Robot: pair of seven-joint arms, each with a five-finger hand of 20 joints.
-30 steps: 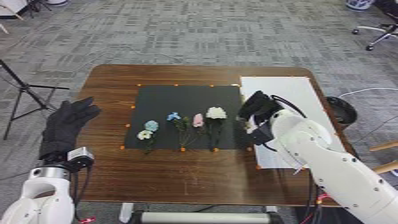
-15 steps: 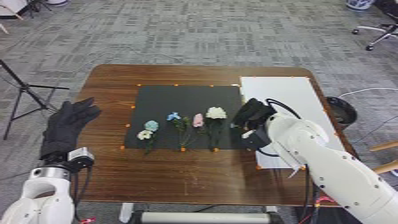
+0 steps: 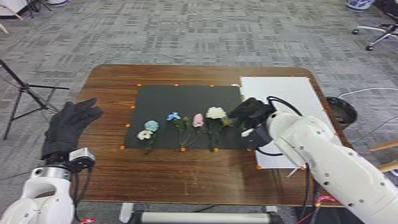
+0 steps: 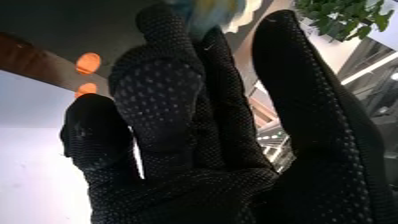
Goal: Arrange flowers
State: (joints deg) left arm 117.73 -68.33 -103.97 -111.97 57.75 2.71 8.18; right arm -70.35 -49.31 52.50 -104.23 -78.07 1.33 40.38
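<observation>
Texts and labels: none that could be read. Brands and numbers: likewise, none that could be read. Signs: none legible from where I stood in the room, looking on at the scene.

it looks like a robotics lab set up in an office-style room: two white jointed robot arms (image 3: 333,162) with black cables work at a brown wooden table (image 3: 178,182) marked with small orange dots (image 3: 127,125), a thin black tripod (image 3: 24,86) stands beside it, and grey patterned carpet (image 3: 195,37) runs under a wheeled swivel chair (image 3: 387,28).
</observation>
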